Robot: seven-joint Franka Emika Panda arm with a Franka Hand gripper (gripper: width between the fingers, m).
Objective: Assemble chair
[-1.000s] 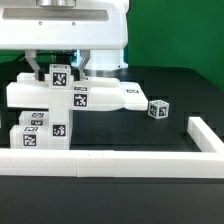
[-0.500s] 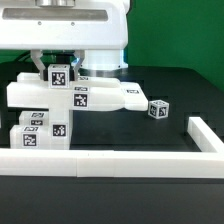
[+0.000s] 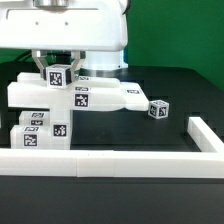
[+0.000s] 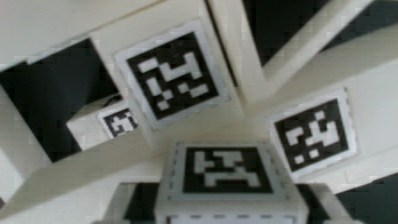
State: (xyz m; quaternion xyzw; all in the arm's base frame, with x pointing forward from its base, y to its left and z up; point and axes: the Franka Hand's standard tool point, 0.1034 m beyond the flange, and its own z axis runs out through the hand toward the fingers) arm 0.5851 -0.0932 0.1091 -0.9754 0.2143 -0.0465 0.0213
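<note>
The gripper [image 3: 57, 66] hung straight above the half-built chair [image 3: 70, 105], at the end of it toward the exterior view's left. Its two light grey fingers [image 3: 40, 64] stood narrowly apart on either side of a small tagged block [image 3: 60, 77]. They seemed to be closed against that block, just below the arm's white housing. The block lay directly below the wrist with its long axis upright, slightly twisted, and its foot met the flat slab [image 3: 112, 97]. The slab ran level toward the exterior view's right, over the blocky legs [image 3: 40, 128] stacked under it.

In the wrist view the block's tag [image 4: 228, 168] filled the near field, with two more tags close around it, so the block sat on the gripper's own axis. Any coming move would probably turn or press along that vertical line. A loose cube [image 3: 158, 109] rested on the black surface [image 3: 150, 138], well apart from the gripper, inside the border rail [image 3: 120, 160].
</note>
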